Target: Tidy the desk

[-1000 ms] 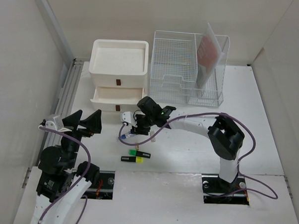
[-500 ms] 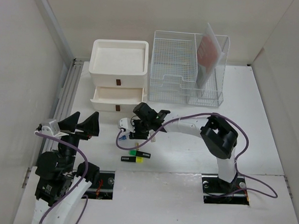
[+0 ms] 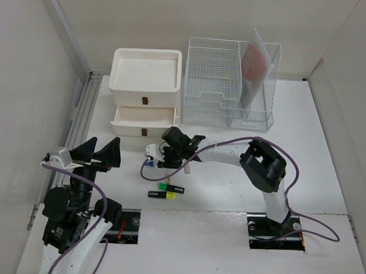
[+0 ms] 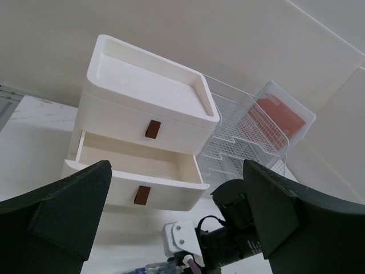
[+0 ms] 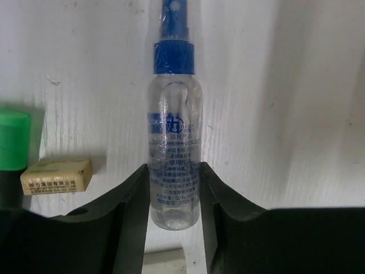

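On the white desk (image 3: 229,181) lies a small clear spray bottle (image 5: 173,131) with a blue cap, pointing away from the right wrist camera. My right gripper (image 5: 174,188) is low over the desk, and its two black fingers (image 5: 134,194) press against both sides of the bottle's lower body. From above, the right gripper (image 3: 164,159) sits just in front of the drawer box, with the bottle (image 3: 152,164) at its tip. My left gripper (image 3: 100,153) is raised at the near left, wide open and holding nothing. The left wrist view, with its gripper (image 4: 177,171), faces the drawers.
The white two-drawer box (image 3: 145,81) has its lower drawer (image 3: 144,117) pulled open. A wire file rack (image 3: 212,84) holds a red-and-white folder (image 3: 256,61). A green highlighter (image 3: 170,187) and a yellow highlighter (image 3: 162,195) lie near the bottle. A tan eraser (image 5: 56,176) lies in front of it.
My right gripper has moved down towards the spray bottle, and its jaws have narrowed onto it. The left arm has shifted slightly and stays open.
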